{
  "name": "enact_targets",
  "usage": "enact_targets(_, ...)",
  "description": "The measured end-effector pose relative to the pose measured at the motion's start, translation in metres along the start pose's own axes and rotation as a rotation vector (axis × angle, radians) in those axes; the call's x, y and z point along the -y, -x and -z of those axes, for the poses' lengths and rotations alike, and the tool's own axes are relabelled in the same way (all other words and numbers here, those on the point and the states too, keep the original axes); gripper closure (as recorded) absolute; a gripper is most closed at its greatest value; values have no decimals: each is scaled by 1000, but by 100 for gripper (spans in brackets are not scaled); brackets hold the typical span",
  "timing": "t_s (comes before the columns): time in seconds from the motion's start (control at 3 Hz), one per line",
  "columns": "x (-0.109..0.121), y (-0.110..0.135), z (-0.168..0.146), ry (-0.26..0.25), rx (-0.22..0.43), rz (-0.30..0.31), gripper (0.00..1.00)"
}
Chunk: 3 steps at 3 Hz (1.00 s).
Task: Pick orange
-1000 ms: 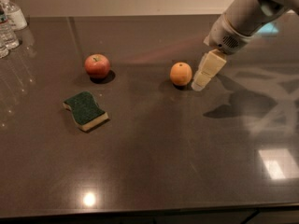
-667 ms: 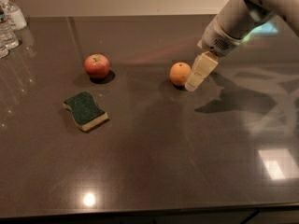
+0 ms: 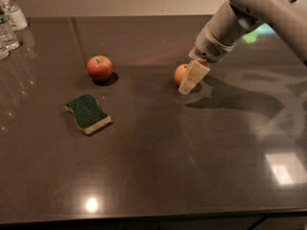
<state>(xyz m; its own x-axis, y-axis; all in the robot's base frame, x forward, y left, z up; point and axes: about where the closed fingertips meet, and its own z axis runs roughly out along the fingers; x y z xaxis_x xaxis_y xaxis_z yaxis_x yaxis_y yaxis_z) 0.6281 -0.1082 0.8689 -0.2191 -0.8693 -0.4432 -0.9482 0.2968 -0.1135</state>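
Item, one arm (image 3: 261, 6): I am extending it in from the upper right corner of the view, with its pale grey shell slanting down and to the left.

Item, wrist (image 3: 214, 43): I am holding it as a ribbed white collar at the arm's lower end, angled the same way as the arm.

Item, gripper (image 3: 188, 85): cream-coloured. I am pointing it down and to the left, and it is hanging just right of the view's centre, a little above the middle line.
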Motion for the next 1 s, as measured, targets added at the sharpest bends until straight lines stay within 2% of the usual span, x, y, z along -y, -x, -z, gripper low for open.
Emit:
enact_targets(0.67, 1, 0, -2, -7, -13, 10, 62)
enact_targets(1.0, 0, 13, 24, -38, 2, 30, 85)
